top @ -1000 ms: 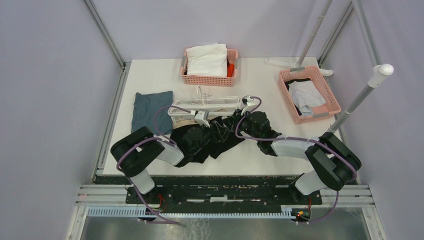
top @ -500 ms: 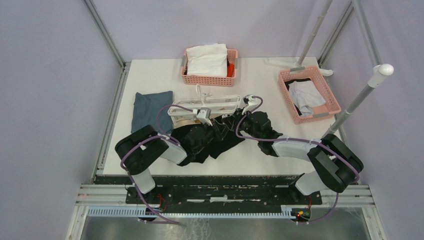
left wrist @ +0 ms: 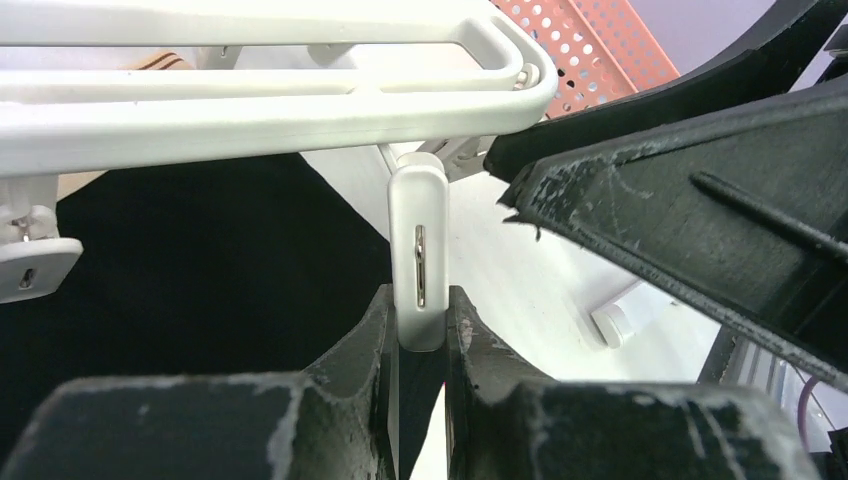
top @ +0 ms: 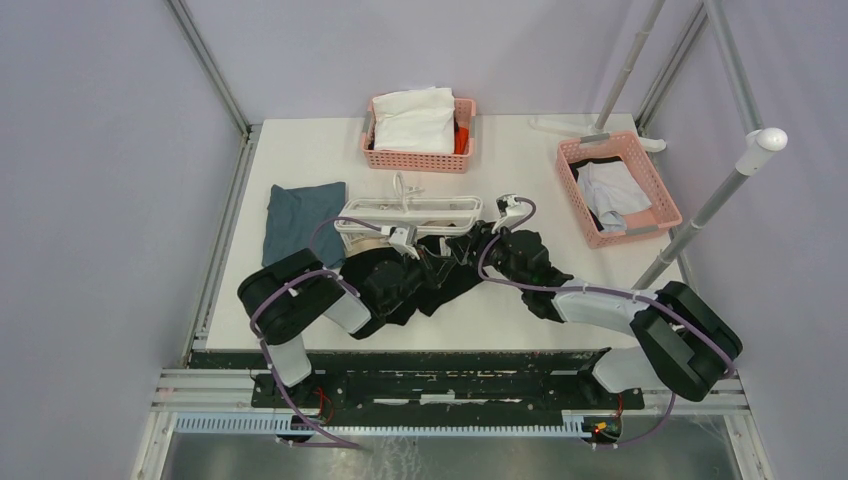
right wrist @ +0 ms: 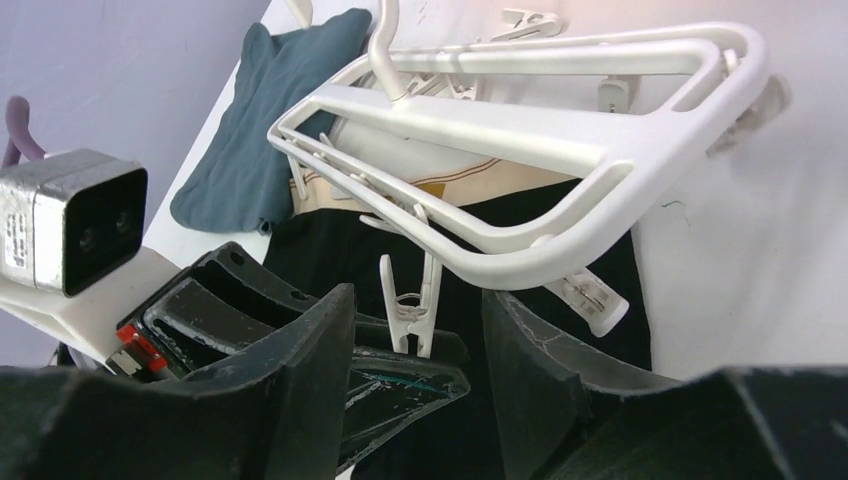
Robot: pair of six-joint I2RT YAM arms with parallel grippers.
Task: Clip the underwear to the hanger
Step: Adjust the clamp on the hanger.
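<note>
Pale lilac walls (top: pixel 100 150) enclose a white table (top: pixel 515 155) (softly, evenly lit); silver frame posts (top: pixel 208 65) rise at eleven and one o'clock, a metal rail (top: pixel 200 380) at six.

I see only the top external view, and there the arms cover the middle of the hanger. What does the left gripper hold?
Observer: In the left wrist view, the left gripper has its jaws shut on the lower end of a white clip that hangs from a rail of the hanger.
Operator: Is the underwear already in that clip?
Observer: Not that I can see. The black underwear lies behind the clip and to its left, below the rail.
Operator: And the right gripper?
Observer: In the right wrist view, the right gripper has its jaws wide open and grips nothing. It points toward the hanger rail.
</note>
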